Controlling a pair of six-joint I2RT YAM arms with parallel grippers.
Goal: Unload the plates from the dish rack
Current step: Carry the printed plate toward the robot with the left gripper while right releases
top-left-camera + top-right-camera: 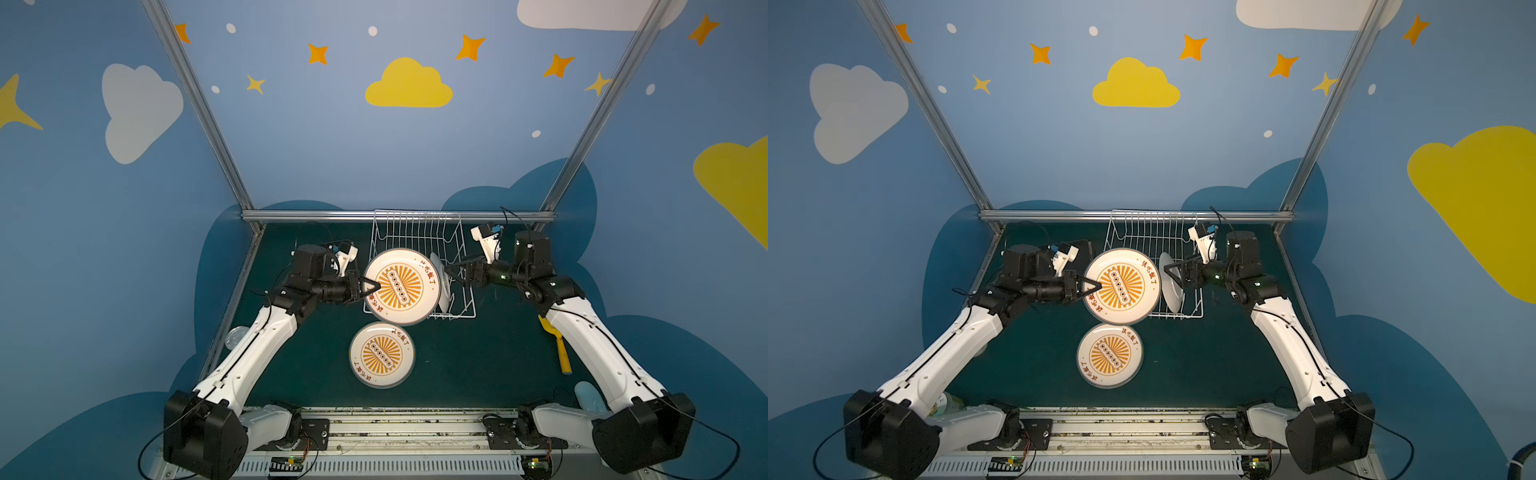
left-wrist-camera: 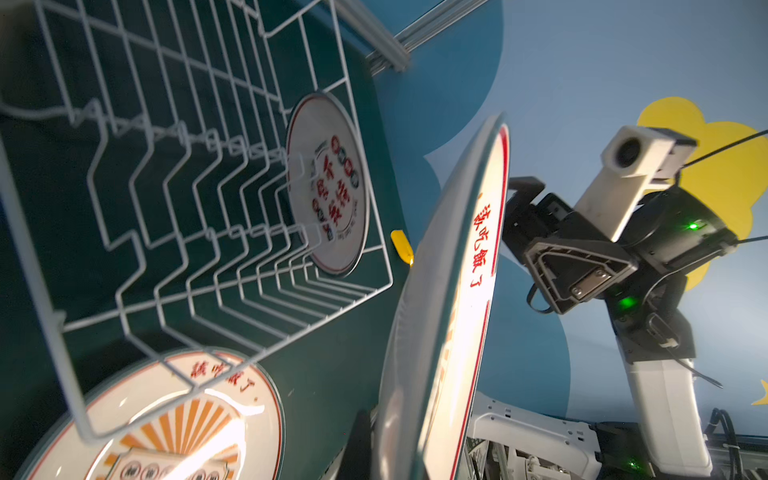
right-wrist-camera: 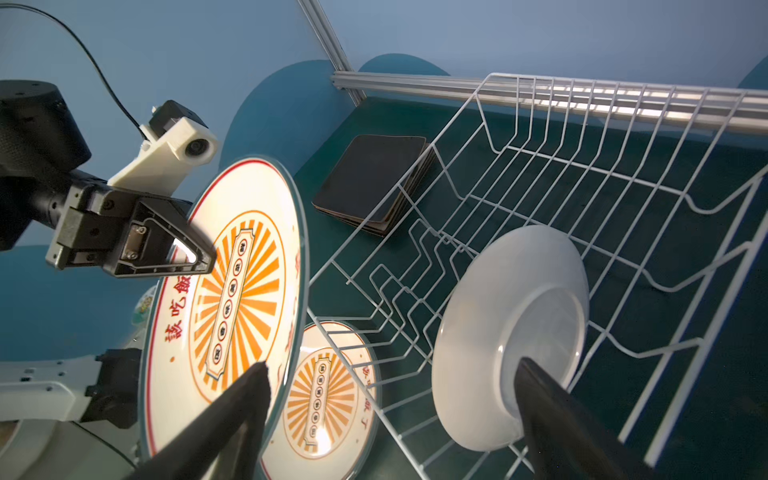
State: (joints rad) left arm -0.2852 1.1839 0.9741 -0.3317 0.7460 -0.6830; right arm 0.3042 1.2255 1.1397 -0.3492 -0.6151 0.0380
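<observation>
1. Grip: L gripper (image 1: pixel 374 287) clenched on rim of orange-sunburst plate (image 1: pixel 409 286), held tilted above near-left part of dish rack (image 1: pixel 409 232), clear of the wires. Prob. lifted that high so it can swing out to the table (image 1: pixel 478 353).
2. R gripper (image 1: pixel 448 272) released, jaws wide, holding nothing. It sits just beside the back of the standing plate (image 1: pixel 441 282), on edge at rack's right side. Prob. lined up to take it.
3. Matching plate (image 1: pixel 381 354) lies flat on table in front of rack. Likely drop spot.
4. L wrist view only: standing plate's red-black face. R wrist view only: its plain white back, plus black-backed square stack (image 3: pixel 370 183) on table beside rack.
</observation>
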